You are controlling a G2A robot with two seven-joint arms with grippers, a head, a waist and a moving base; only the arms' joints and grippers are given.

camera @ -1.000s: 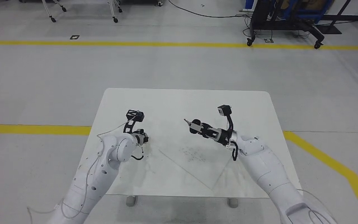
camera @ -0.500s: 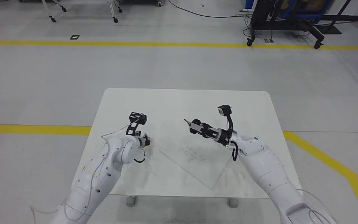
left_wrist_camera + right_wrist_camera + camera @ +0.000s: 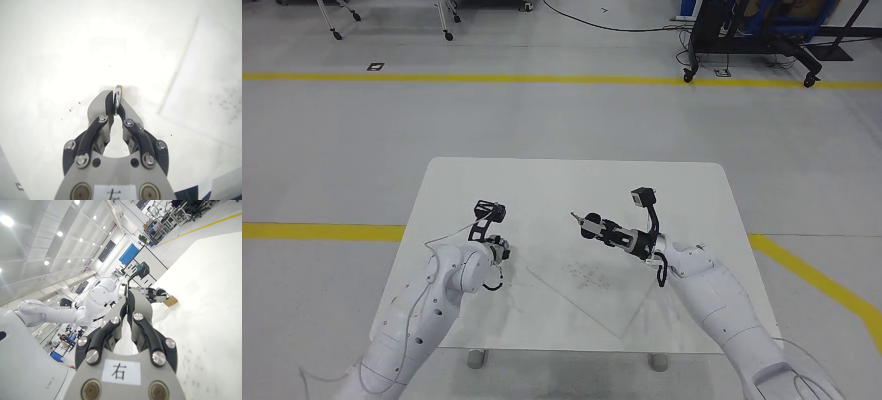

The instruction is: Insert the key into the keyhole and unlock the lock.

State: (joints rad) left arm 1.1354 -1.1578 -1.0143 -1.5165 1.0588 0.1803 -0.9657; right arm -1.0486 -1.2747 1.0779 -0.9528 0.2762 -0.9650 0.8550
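Since a second back only my left arm nudged toward mid-frame, left pincer (image 3: 115,99) clamped on the shackle (image 3: 117,103) of the lock (image 3: 171,301), centre-left on the table (image 3: 542,185) in the top view, probably steadying it for the key (image 3: 573,214) pinched tight in my right pincer (image 3: 127,294), hovering right of centre.

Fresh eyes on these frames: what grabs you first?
The left gripper clamps a small brass padlock by its silver shackle, low at the white table. Facing it over the table's middle, the right gripper is shut on a thin metal key. The key's tip points toward the padlock, with a clear gap between them.
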